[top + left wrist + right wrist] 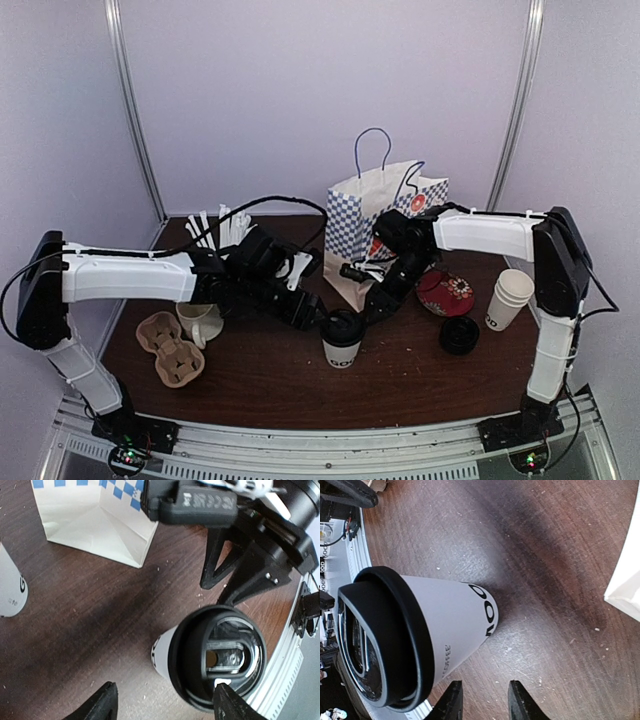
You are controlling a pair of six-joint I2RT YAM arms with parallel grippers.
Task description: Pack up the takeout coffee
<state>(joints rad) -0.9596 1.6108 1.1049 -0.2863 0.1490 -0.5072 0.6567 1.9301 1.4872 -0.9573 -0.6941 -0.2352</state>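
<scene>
One takeout coffee cup (342, 340), white with black lettering and a black lid, stands upright at the table's middle front. It also shows in the left wrist view (215, 657) and the right wrist view (435, 625). My left gripper (312, 316) is open just left of it; in its own view (162, 710) the lid sits close ahead of the right fingertip (230, 705). My right gripper (376, 304) is open and empty just right of the cup; in its own view (485, 702) the cup lies beside the left finger (451, 700). The right gripper also shows in the left wrist view (235, 570).
A blue-checked paper bag (385, 225) stands behind the grippers. A brown cup carrier (170, 350) and a cream mug (200, 320) lie at the left. Stacked white cups (510, 298), black lids (459, 335) and a red item (445, 293) are at the right. A straw cup (215, 235) is at the back left.
</scene>
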